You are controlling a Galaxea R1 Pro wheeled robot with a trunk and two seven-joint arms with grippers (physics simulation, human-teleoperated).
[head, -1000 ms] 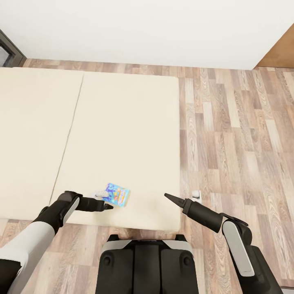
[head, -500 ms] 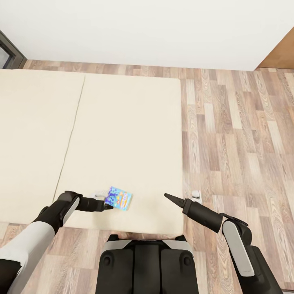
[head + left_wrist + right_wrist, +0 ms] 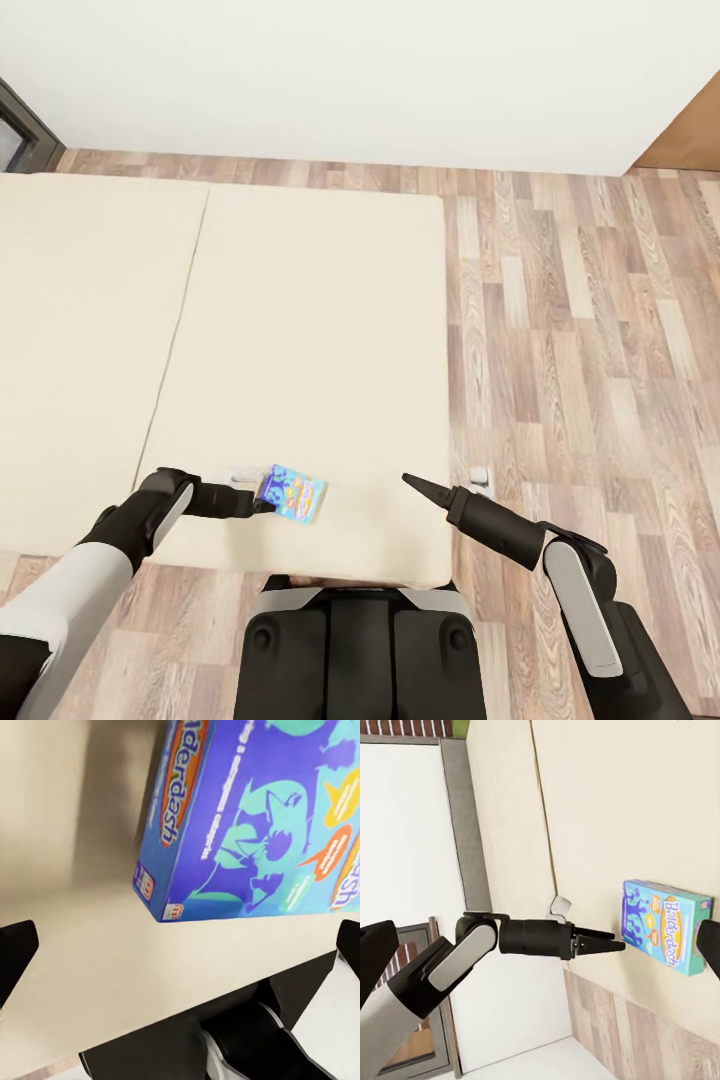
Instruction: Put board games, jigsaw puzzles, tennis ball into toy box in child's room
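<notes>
A narrow blue board game lies flat on the beige bed near its front edge. It also appears in the left wrist view and the right wrist view. My left gripper is open, low over the mattress. Its fingertips reach the box's near left edge and nothing is between them. I cannot tell whether they touch the box. My right gripper hangs open and empty over the bed's front right corner, a little right of the box. The toy box and table are out of view.
Wood-plank floor runs along the bed's right side and behind it to a white wall. A dark window frame is at the far left and a brown panel at the far right. My base stands against the bed's front edge.
The whole view has shifted, so the bed sits slightly lower in the picture. The left gripper's tips are now closer to the blue box's edge. The right arm keeps its pose.
</notes>
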